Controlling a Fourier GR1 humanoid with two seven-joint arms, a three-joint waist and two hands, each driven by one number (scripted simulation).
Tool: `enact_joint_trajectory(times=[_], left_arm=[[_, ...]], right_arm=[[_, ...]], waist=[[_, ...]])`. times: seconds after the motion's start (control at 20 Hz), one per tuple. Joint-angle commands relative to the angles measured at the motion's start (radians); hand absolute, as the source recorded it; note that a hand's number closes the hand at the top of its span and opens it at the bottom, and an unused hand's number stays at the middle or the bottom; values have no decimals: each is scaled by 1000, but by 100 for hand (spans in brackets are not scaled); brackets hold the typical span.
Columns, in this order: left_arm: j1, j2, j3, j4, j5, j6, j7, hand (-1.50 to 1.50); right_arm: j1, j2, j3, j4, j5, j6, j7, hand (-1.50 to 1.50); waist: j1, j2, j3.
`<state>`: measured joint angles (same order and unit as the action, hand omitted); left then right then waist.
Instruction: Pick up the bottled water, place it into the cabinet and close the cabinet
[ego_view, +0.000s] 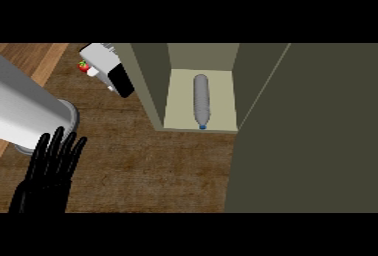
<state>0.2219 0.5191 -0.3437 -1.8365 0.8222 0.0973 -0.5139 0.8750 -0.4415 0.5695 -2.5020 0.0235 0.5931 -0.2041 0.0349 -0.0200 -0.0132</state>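
Note:
The bottled water (201, 100) lies on its side on the cabinet's pale shelf (177, 107), its blue cap pointing toward the front edge. The cabinet (151, 80) is olive-green and stands open, its door (310, 130) swung out and filling the right of the view. My left hand (50, 170) shows at the lower left, fingers straight and pointing up, well left of the cabinet and touching nothing. No right hand shows anywhere in the view.
A grey-white cylindrical object (26, 107) crosses the upper left. A white and black appliance (111, 67) with a small red item (83, 65) beside it stands left of the cabinet. The wooden counter (148, 165) spreads in front.

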Motion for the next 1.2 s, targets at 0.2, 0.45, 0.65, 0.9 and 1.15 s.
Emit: enact_joint_trajectory(times=[0.2,0.45,0.65,0.9,1.15], left_arm=[[81,96,87,-49,68,-97,6,-150],[121,139,121,-80,102,-170,2,-150],[150,174,161,-56,123,-228,-7,-150],[124,185,160,-76,126,-247,5,-150],[128,197,169,-52,130,-277,5,-150]], right_arm=[[-33,65,269,-108,65,-56,142,150],[-108,79,291,-65,37,-65,172,150],[-147,82,277,-46,25,-78,198,150],[-217,70,257,-26,4,-69,235,150],[-277,65,229,-10,5,-68,246,150]], waist=[[33,15,-1],[83,26,0],[111,32,-3],[137,47,-4],[162,52,-9]])
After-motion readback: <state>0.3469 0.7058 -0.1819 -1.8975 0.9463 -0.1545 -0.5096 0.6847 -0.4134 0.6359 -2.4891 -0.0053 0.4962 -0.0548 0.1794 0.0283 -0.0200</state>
